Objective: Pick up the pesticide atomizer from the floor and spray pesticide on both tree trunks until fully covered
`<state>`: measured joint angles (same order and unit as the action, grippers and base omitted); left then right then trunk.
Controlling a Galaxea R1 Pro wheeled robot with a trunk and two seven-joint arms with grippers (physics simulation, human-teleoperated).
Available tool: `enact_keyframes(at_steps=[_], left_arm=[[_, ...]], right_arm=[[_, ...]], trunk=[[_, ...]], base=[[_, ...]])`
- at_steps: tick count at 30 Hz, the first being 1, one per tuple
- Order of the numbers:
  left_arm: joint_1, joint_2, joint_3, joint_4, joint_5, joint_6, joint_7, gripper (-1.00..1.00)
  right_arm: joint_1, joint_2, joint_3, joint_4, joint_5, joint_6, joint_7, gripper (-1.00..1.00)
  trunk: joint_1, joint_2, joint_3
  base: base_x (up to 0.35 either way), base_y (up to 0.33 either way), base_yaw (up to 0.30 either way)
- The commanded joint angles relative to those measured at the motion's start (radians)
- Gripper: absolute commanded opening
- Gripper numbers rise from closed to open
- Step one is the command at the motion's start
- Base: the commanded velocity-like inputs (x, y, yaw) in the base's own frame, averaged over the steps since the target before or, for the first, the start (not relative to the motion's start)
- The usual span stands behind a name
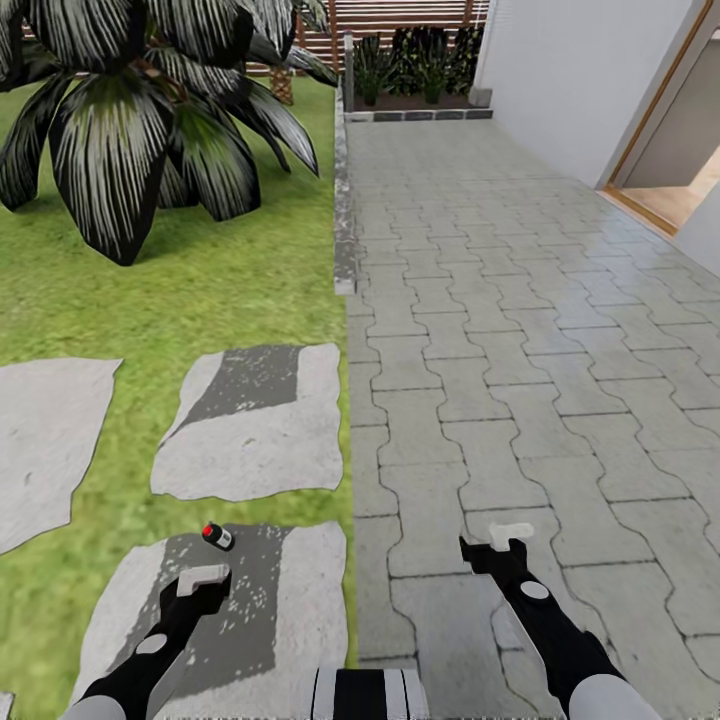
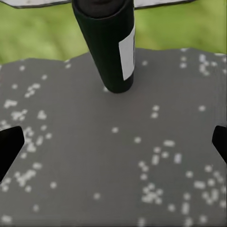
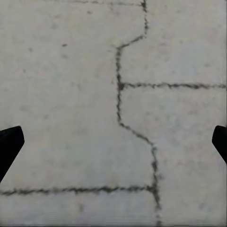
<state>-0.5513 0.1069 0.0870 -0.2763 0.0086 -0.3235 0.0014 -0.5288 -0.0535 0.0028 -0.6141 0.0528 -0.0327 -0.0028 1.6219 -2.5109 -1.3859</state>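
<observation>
A: Atomizer appearance?
B: Small black cylindrical pesticide atomizer (image 1: pixel 217 537) w/ red cap end, standing upright on the dark grey, white-speckled patch of a pale irregular stepping slab (image 1: pixel 300 600) set in the green lawn (image 1: pixel 200 290). Left wrist view: black tube body (image 2: pixel 105 47) w/ a white rectangular label; no writing legible.
A: Grippers?
B: Left gripper (image 1: pixel 203 580) fingers apart, hovering just short of the atomizer, not touching; in the wrist view the black fingertips (image 2: pixel 9 146) sit at both edges, wide gap. Right gripper (image 1: pixel 497 545) also spread, holding nothing, over the grey interlocking paving (image 1: pixel 480 330); wrist view: dark tips (image 3: pixel 8 142) apart above the pavers' joints (image 3: pixel 120 85).
A: Farther out?
B: Two more pale slabs on the lawn, then a broad-leaved dark striped bush (image 1: pixel 130 120). Beyond: brown slatted wooden fence (image 1: pixel 400 18), dark shrubs in a bed at its foot, white house wall (image 1: pixel 570 80) at right w/ wood-framed doorway.
</observation>
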Motion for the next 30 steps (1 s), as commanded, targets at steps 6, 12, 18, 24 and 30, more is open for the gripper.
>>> enact_keyframes(at_steps=[6,12,18,24,30], left_arm=[[0.000,0.000,0.002,0.002,0.001,-0.010,0.000,1.00],[0.001,0.000,0.002,0.002,0.001,-0.011,0.000,1.00],[0.001,0.001,0.002,0.001,0.001,-0.010,0.000,1.00],[0.001,0.001,0.002,0.000,0.001,-0.009,0.000,1.00],[0.001,0.001,0.002,0.000,0.001,-0.009,0.000,1.00]], right_arm=[[0.000,0.000,0.000,0.001,0.006,-0.003,0.000,1.00],[0.000,0.000,0.000,0.001,0.006,-0.003,0.000,1.00],[0.000,0.000,0.000,0.001,0.006,-0.004,0.000,1.00],[0.000,0.000,0.001,0.001,0.006,-0.004,0.000,1.00],[0.000,0.000,0.000,0.001,0.006,-0.004,0.000,1.00]], trunk=[[0.002,-0.002,-0.033],[0.002,-0.002,-0.040],[0.002,-0.002,-0.042],[0.002,-0.002,-0.042],[0.002,-0.002,-0.042]], base=[[0.000,0.000,0.000],[0.000,0.000,0.000],[0.073,0.011,0.000],[0.278,0.088,0.000],[0.092,0.029,0.000]])
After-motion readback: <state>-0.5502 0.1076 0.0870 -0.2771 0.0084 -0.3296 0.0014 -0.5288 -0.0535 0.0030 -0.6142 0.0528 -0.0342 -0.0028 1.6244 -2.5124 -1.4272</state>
